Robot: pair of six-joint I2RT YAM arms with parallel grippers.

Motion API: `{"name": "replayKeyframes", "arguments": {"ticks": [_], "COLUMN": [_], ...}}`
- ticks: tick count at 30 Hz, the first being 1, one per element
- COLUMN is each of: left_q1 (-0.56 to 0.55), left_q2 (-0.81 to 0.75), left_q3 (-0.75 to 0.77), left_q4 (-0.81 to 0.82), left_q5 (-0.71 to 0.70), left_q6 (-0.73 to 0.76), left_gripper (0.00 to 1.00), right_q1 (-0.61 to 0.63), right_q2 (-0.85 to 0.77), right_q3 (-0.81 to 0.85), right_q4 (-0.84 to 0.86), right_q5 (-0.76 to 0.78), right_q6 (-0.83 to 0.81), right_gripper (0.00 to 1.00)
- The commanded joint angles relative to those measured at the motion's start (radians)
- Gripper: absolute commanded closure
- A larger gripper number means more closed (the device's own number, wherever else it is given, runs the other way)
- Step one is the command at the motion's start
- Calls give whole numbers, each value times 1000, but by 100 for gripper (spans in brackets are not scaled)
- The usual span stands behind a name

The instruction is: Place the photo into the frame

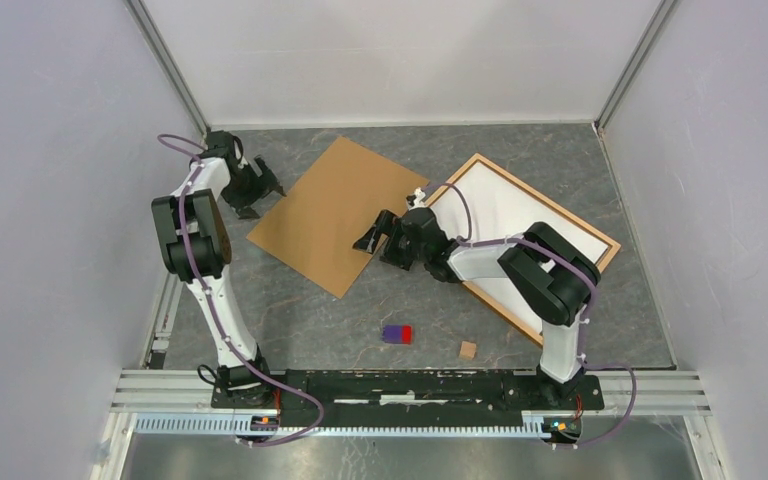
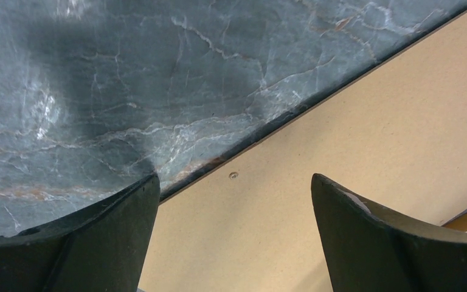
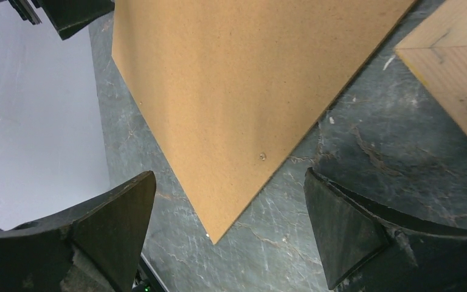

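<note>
The frame (image 1: 550, 200) of light wood lies flat at the right, and a white sheet (image 1: 520, 215) fills its inside. No window picture shows, so I cannot tell if this sheet is the photo. The plain brown backing board (image 1: 335, 210) lies flat in the middle. My left gripper (image 1: 260, 190) is open and empty at the board's left corner, with the board's edge (image 2: 340, 152) between its fingers (image 2: 115, 237). My right gripper (image 1: 378, 240) is open and empty over the board's front right edge, beside the frame's corner (image 3: 456, 67).
A small purple and red block (image 1: 397, 333) and a small wooden cube (image 1: 468, 349) lie on the grey marbled tabletop (image 1: 300, 320) near the front. White walls close in the left, back and right. A metal rail (image 1: 410, 385) runs along the near edge.
</note>
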Motion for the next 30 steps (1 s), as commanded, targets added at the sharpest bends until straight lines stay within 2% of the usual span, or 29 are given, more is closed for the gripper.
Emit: {"name": "replayKeyframes", "arguments": {"ticks": [1,9,14,18,25,30], "left_q1": [5,23,50,51,50,43], "left_q2": [2,-95,-222,-335,-427,-436], "left_q3": [-18,-190,-420,-624,-756,-811], "left_q4": [-55,-58,17,106,145,204], "left_q5": [-20,-14,23,96,136,200], "left_q6": [-61,-136,-212,-278,-281,-320], "left_gripper": [0,0,0,0,0,0], "right_q1": [16,31,38,41,47,49], "right_q2": [49,144,149,110,16,-27], "right_q3": [45,155,169,191,174,171], "right_q4": [-57,2,154,174,162,155], "right_q5": [62,-10,-86,-134,-166,-199], "right_q6": [49,40,39,-11,-75,-88], "right_gripper": [2,2,2,2,2,2]}}
